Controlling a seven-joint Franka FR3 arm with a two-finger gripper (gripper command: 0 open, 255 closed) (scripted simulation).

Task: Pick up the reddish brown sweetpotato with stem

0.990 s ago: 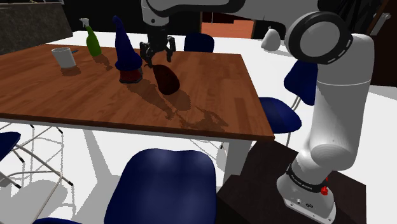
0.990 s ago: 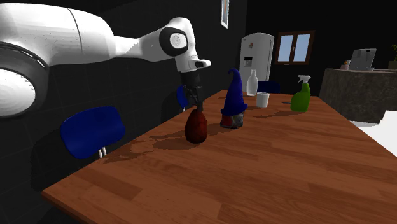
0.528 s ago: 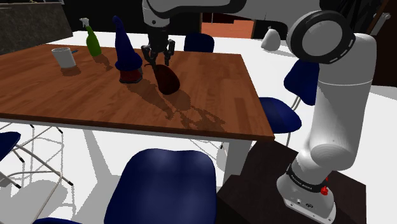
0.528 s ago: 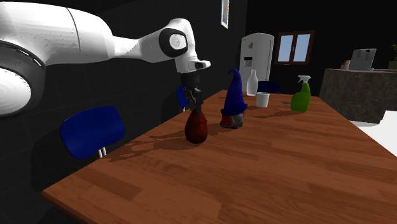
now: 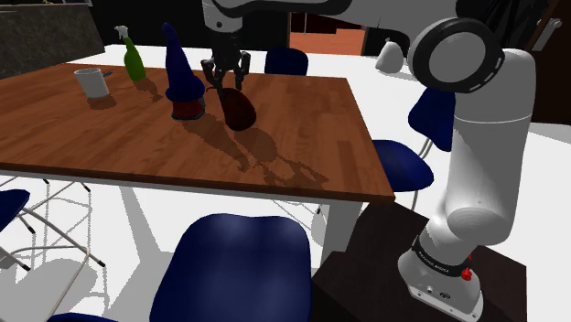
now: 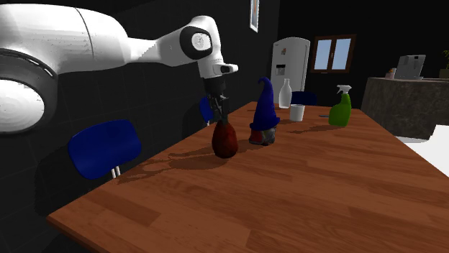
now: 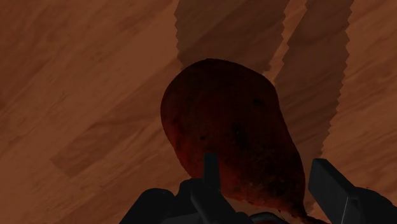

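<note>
And it's up: the sweet potato (image 5: 238,110) sits a touch higher than half a second ago. The gripper (image 5: 226,79), which was already down around it a second back, is closed on its narrow top end.

From the second exterior view the dark reddish-brown sweet potato (image 6: 224,140) hangs upright under the gripper (image 6: 219,116). Its base is right at the wooden table (image 6: 324,187), and whether it is just clear or touching I can't tell.

Over to the wrist view: the two black fingers (image 7: 210,173) bracket the thin end. The bulk of the sweet potato (image 7: 222,121) swells away over the wood grain, with the gripper (image 7: 267,170) closed on it.

Just beside it, toward the shoulder view's left, stands a blue cone-hatted gnome (image 5: 183,82), not touching. Further out along the table are a white mug (image 5: 91,82) and a green spray bottle (image 5: 134,57). Blue chairs (image 5: 233,265) ring the table. Down at the arm's base a dark band (image 5: 437,261) carries white lettering, too small to read.
</note>
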